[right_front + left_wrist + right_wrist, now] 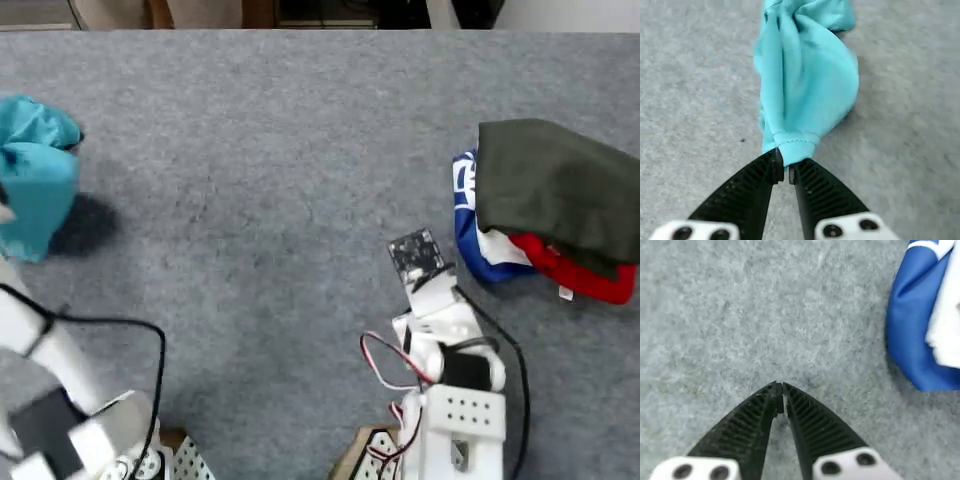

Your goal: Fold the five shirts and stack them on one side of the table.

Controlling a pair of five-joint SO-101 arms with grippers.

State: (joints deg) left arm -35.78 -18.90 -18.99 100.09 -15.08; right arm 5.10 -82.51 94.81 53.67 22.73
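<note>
One bunched turquoise fabric shirt we see pinched in the left gripper at the left of the grey felt worktop; the right gripper, pressed together, sits near the olive-topped folded shirt stack.

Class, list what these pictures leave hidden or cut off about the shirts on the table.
Teal shirt: cut off by the high view's left edge, so its full shape is unknown.
Blue shirt and red shirt: mostly hidden under the olive shirt in the high view; folds unclear.
White cloth: too little shows to tell whether it is a separate shirt.
</note>
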